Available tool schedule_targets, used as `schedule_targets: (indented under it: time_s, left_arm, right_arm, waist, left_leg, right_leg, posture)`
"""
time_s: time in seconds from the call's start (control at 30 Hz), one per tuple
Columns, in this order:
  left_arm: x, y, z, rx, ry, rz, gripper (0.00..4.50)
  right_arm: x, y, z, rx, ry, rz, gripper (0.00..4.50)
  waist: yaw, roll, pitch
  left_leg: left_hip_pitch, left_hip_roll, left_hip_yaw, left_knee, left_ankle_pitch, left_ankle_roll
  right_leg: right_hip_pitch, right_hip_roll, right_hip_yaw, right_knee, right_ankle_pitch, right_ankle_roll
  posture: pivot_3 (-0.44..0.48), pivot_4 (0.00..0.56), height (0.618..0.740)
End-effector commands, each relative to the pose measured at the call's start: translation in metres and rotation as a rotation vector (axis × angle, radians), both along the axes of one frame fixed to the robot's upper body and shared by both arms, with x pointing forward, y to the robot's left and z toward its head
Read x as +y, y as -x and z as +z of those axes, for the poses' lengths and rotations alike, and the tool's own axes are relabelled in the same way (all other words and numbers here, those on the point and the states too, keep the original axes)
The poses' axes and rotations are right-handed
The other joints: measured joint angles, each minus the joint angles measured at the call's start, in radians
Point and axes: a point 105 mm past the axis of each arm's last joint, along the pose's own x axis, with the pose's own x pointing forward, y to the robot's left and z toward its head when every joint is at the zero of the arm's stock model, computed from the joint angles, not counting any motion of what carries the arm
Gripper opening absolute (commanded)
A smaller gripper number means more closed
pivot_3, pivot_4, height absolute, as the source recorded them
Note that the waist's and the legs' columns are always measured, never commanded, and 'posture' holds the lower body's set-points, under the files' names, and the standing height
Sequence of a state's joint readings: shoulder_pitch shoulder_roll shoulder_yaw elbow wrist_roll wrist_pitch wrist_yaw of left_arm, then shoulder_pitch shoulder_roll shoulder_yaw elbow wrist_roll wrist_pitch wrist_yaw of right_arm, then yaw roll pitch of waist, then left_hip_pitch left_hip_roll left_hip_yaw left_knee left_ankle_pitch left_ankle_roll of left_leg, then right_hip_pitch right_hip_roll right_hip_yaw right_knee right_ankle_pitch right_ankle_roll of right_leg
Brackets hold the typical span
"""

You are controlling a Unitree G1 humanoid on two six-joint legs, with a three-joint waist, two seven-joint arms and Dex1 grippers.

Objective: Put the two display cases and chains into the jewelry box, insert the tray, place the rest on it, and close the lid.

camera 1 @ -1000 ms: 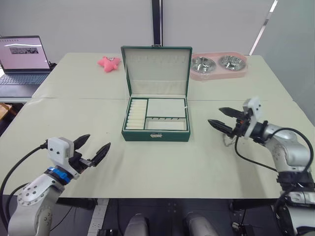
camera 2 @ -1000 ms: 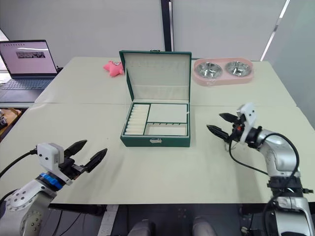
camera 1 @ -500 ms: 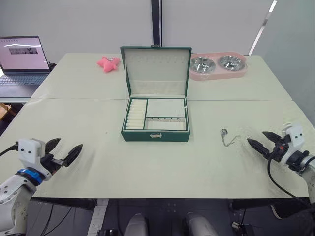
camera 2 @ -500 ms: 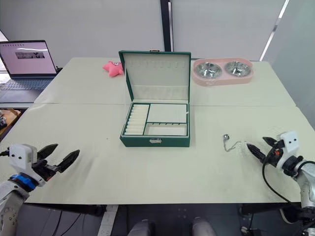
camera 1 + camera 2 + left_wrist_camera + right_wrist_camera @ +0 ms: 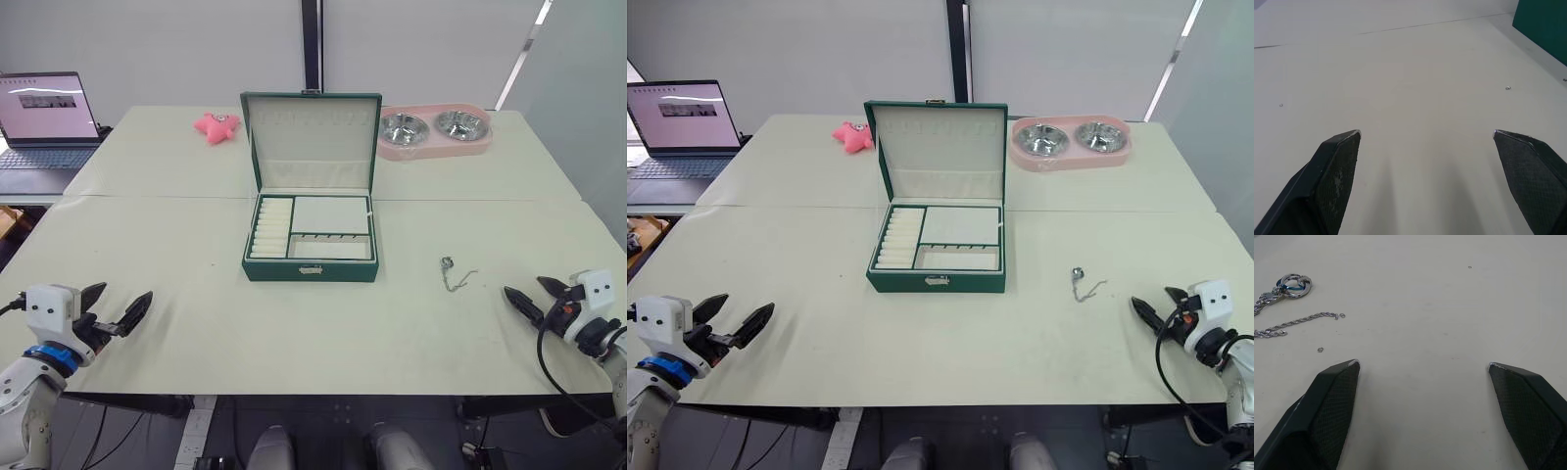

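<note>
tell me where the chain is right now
In the head views the chain lies loose on the table, on the robot's right, between the open jewelry box and the right gripper, touching neither.

You are looking at a pale desk (image 5: 147, 225). On its far left side sits an open laptop (image 5: 44, 119) with its screen lit. A pink star-shaped soft toy (image 5: 217, 125) lies toward the back, and a pink double pet bowl (image 5: 434, 132) with two steel dishes sits at the back right.
</note>
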State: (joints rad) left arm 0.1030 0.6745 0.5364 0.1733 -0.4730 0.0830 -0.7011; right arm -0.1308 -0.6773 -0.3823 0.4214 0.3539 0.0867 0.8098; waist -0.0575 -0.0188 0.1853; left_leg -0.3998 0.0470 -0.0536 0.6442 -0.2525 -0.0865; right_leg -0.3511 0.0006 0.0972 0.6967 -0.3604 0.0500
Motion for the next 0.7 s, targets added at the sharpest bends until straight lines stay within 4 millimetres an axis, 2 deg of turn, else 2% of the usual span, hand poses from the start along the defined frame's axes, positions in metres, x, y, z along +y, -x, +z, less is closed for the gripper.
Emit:
schedule_targets:
  time_s: [0.03, 0.2, 0.33, 0.43, 0.57, 0.63, 0.7]
  left_arm:
    - [0.006, 0.0, 0.009, -0.043, -0.014, 0.024, 4.5]
    - [0.001, -0.003, 0.011, -0.045, -0.01, 0.006, 4.5]
    - [-0.033, -0.009, 0.021, -0.057, -0.008, -0.121, 4.5]
    - [-0.079, -0.017, 0.032, -0.073, -0.008, -0.279, 4.5]
    - [-0.123, -0.018, 0.04, -0.066, -0.001, -0.446, 4.5]
    - [-0.137, -0.017, 0.043, -0.059, -0.003, -0.511, 4.5]
    - [-0.16, -0.015, 0.048, -0.058, -0.009, -0.624, 4.5]
  right_arm:
    - [-0.005, -0.001, 0.009, -0.041, 0.014, -0.016, 4.45]
    - [-0.004, -0.004, 0.014, -0.056, 0.014, -0.01, 4.45]
    - [0.006, -0.006, 0.023, -0.087, -0.018, 0.009, 4.45]
    - [0.026, -0.007, 0.034, -0.118, -0.038, 0.043, 4.45]
    - [0.045, -0.005, 0.038, -0.125, -0.04, 0.06, 4.45]
    - [0.055, -0.004, 0.039, -0.123, -0.035, 0.069, 4.45]
    - [0.07, -0.003, 0.041, -0.134, -0.044, 0.073, 4.45]
  waist:
    - [0.0, 0.0, 0.0]
    - [0.0, 0.0, 0.0]
    - [0.0, 0.0, 0.0]
    - [0.002, 0.0, 0.0]
    - [0.004, 0.0, 0.0]
    - [0.003, 0.0, 0.0]
    - [0.003, 0.0, 0.0]
  left_leg:
    - [0.0, 0.0, 0.0, 0.0, 0.0, 0.0]
    - [0.0, 0.0, 0.0, 0.0, 0.0, 0.0]
    - [0.0, 0.0, 0.0, 0.0, 0.0, 0.0]
    - [0.0, 0.0, -0.001, 0.0, 0.0, 0.0]
    - [0.0, 0.0, -0.001, 0.0, 0.0, 0.0]
    - [0.0, 0.0, -0.001, 0.0, 0.0, 0.0]
    - [0.0, 0.0, -0.001, 0.0, 0.0, 0.0]
  right_leg:
    - [0.0, 0.0, 0.0, 0.0, 0.0, 0.0]
    - [0.0, 0.0, 0.0, 0.0, 0.0, 0.0]
    - [0.0, 0.0, 0.0, 0.0, 0.0, 0.0]
    - [0.001, 0.0, -0.001, 0.001, 0.0, 0.0]
    - [0.001, 0.0, -0.001, 0.0, 0.0, 0.0]
    - [0.001, 0.0, 0.0, 0.0, 0.0, 0.0]
    - [0.001, 0.0, 0.0, 0.001, 0.0, 0.0]
  posture:
    - [0.0, 0.15, 0.74]
    - [0.0, 0.15, 0.74]
    - [0.0, 0.15, 0.74]
    - [0.0, 0.15, 0.74]
    - [0.0, 0.15, 0.74]
    - [0.0, 0.15, 0.74]
    - [0.0, 0.15, 0.74]
